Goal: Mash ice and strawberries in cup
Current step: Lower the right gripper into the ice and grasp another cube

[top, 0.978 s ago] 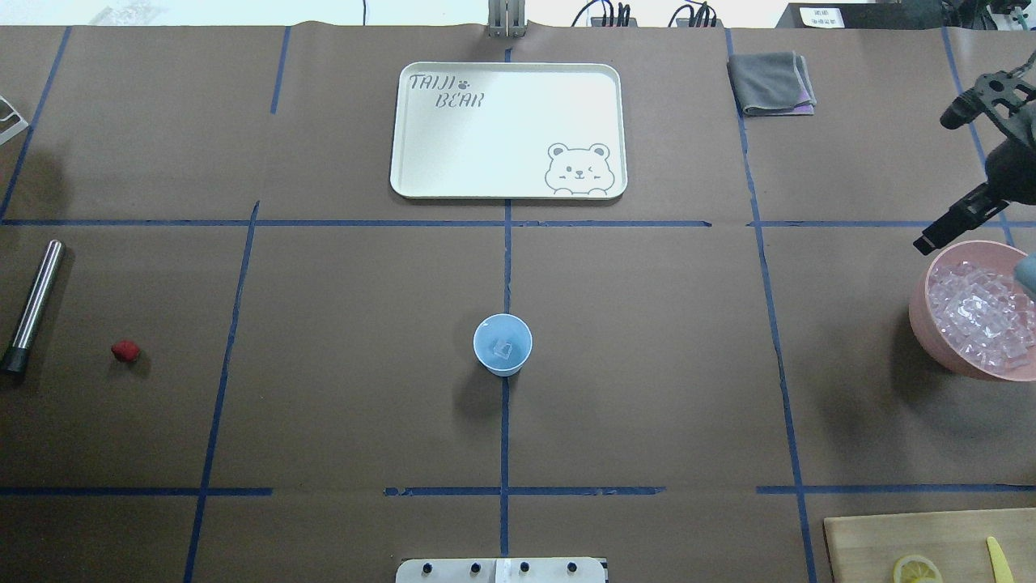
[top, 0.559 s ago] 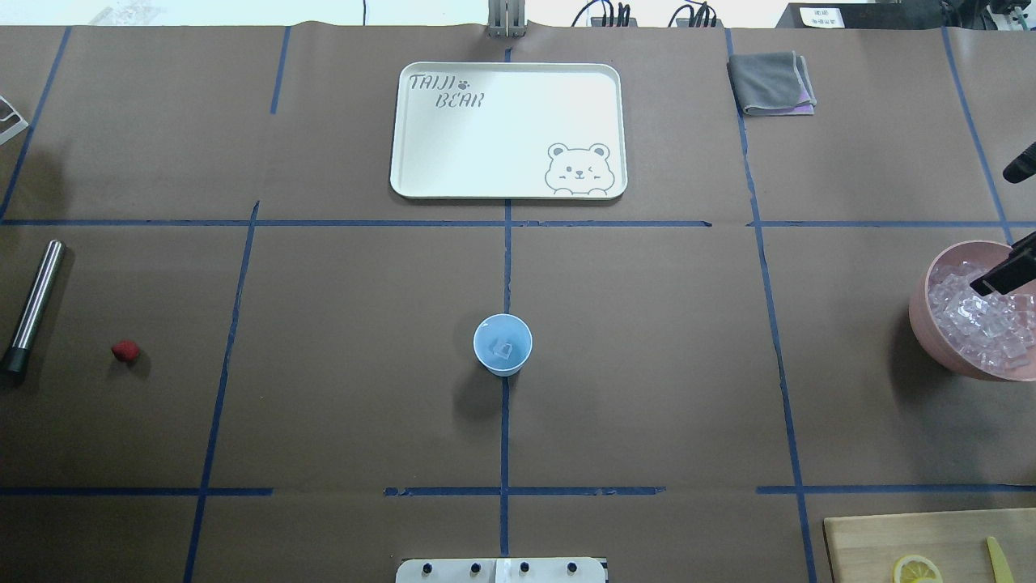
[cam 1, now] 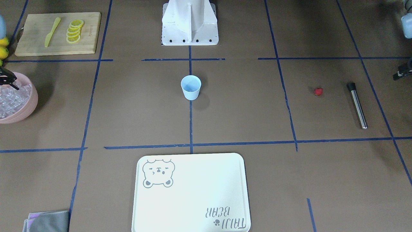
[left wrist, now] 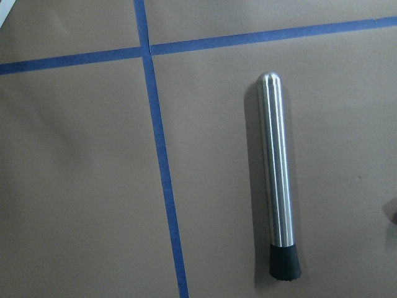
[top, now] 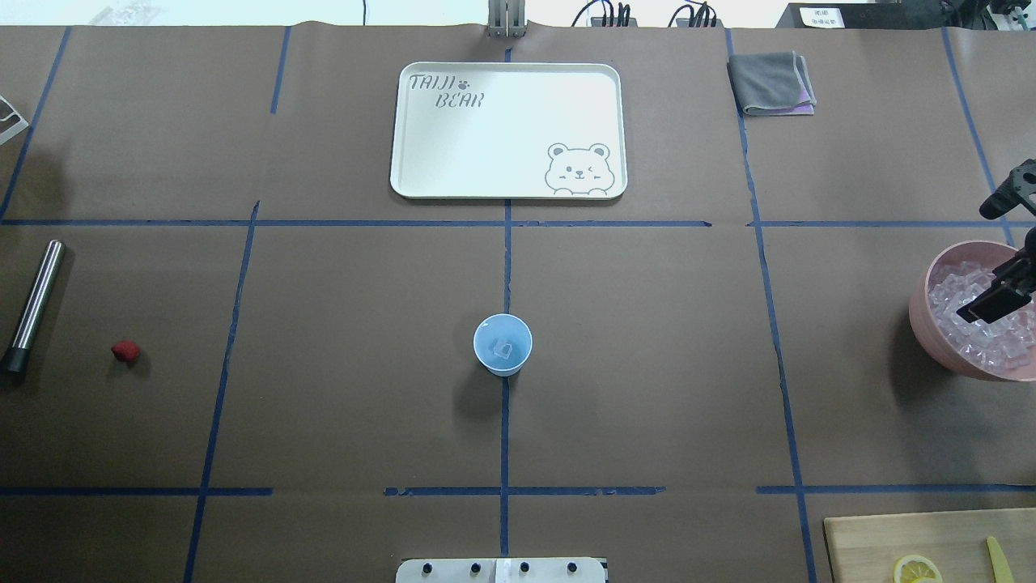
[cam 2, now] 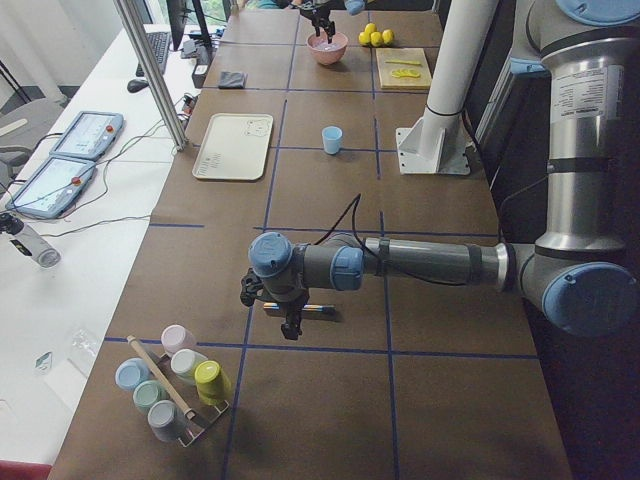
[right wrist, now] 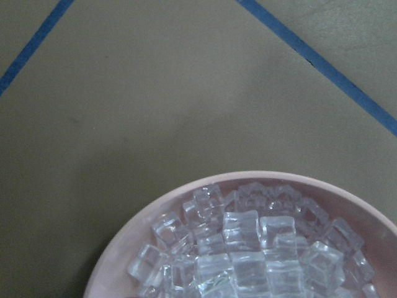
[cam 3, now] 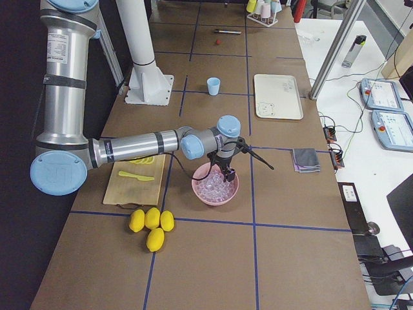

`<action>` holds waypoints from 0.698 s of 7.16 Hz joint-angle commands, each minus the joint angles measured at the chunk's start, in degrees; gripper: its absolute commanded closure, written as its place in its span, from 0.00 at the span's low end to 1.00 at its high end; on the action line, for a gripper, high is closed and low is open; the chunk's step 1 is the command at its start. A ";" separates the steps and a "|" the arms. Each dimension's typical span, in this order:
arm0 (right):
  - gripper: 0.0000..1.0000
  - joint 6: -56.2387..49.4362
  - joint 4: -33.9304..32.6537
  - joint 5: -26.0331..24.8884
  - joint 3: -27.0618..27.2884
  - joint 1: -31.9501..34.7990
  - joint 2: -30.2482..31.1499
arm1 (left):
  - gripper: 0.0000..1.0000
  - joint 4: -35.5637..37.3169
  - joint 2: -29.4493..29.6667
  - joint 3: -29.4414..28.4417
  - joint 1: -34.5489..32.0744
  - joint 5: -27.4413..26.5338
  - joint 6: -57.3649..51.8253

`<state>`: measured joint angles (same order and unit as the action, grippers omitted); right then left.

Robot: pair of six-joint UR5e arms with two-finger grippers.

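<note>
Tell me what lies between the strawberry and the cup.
Only bare brown table crossed by one blue tape line, between strawberry and cup, as the overhead view shows.

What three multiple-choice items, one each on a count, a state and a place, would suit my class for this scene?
1. How many ice cubes show inside the cup? A none. B one. C a full heap.
2. How is the right gripper? A shut on an ice cube. B open above the pink bowl. C shut on the cup.
3. Where does the strawberry lie? A inside the cup. B in the pink bowl. C on the bare table beside the metal muddler.

Answers:
1. B: the overhead view shows a single cube on the cup's bottom.
2. B: its jaws stand wide apart over the bowl, with nothing seen between them.
3. C: the berry sits on the brown paper, near the muddler but not touching it.
</note>
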<state>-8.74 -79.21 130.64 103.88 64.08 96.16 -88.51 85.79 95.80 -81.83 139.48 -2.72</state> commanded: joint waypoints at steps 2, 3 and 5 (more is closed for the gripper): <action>0.13 -0.22 -0.07 -1.78 -0.25 -1.76 0.87 | 0.00 0.00 -0.01 0.00 0.01 0.00 0.08; 0.15 -0.40 -0.16 -1.88 -0.78 -1.85 0.87 | 0.00 0.00 -0.01 -0.09 0.01 0.00 0.08; 0.30 -0.57 -0.25 -1.88 -1.13 -2.03 0.78 | 0.00 0.00 -0.01 0.00 0.09 0.00 0.08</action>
<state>-9.23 -79.37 128.83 102.98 62.23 97.03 -88.51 85.78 95.78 -81.77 139.48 -2.64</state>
